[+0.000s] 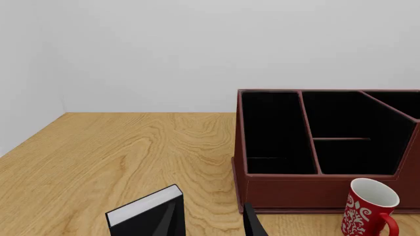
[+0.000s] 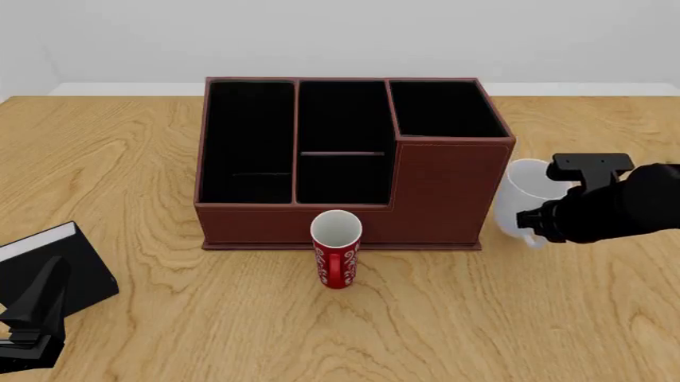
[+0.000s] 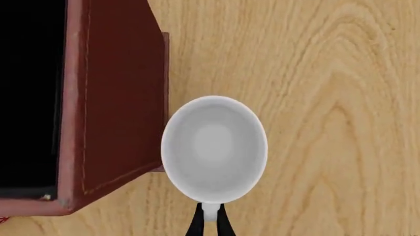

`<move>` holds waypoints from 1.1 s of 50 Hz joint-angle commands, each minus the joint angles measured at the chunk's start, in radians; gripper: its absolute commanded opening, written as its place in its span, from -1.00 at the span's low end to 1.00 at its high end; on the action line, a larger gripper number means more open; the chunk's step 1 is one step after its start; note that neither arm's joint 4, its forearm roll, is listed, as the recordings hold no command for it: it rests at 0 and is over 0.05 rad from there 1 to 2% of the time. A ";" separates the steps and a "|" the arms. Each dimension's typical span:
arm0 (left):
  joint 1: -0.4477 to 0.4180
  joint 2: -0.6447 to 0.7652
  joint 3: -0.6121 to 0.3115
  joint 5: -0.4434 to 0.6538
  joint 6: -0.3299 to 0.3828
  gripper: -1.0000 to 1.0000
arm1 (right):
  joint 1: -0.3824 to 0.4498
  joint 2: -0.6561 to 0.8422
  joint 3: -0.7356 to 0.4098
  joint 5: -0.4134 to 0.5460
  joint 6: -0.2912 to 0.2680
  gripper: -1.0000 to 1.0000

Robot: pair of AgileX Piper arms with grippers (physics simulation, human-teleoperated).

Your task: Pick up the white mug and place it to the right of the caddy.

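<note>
From the left wrist view, the left pincer (image 1: pixel 213 221) shows only two dark finger tips, spread apart over bare bench (image 1: pixel 118 147) and holding nothing. The caddy (image 1: pixel 288 191) lies toward two o'clock, with the red mug (image 1: pixel 367 206) standing close against its near wall and a small black box (image 1: pixel 145 216) by the tips at nine o'clock.

In the front view, the caddy (image 2: pixel 447 191) stands mid-bench. The white mug (image 2: pixel 523 191) is at three o'clock of it, just beside its right wall, upright or nearly so. The right pincer (image 2: pixel 534 225) reaches in from the right edge and meets the mug at its near side, where the handle is. The red mug (image 2: pixel 337 259) stands at six o'clock of the caddy; the left pincer (image 2: pixel 32 318) idles over the black box (image 2: pixel 75 270) at eight o'clock.

In the right wrist view, the white mug (image 3: pixel 214 147) is seen from straight above, its mouth open and empty, its rim close to the caddy (image 3: pixel 111 98) wall; whether they touch I cannot tell. The right pincer (image 3: pixel 209 219) is narrowed onto the mug's handle.

I judge this the placing step, nearly done. Whether the mug's base is already on the bench I cannot tell. Next calls for lowering it if needed, opening the fingers, and backing off without tipping it.
</note>
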 commanded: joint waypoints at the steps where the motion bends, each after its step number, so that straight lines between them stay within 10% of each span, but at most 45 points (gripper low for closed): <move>1: 0.000 0.000 0.000 0.000 0.000 1.00 | -0.001 0.013 0.014 -0.024 0.020 -1.00; 55: 0.000 0.000 0.000 0.000 0.000 1.00 | -0.015 0.153 0.013 -0.097 0.042 -1.00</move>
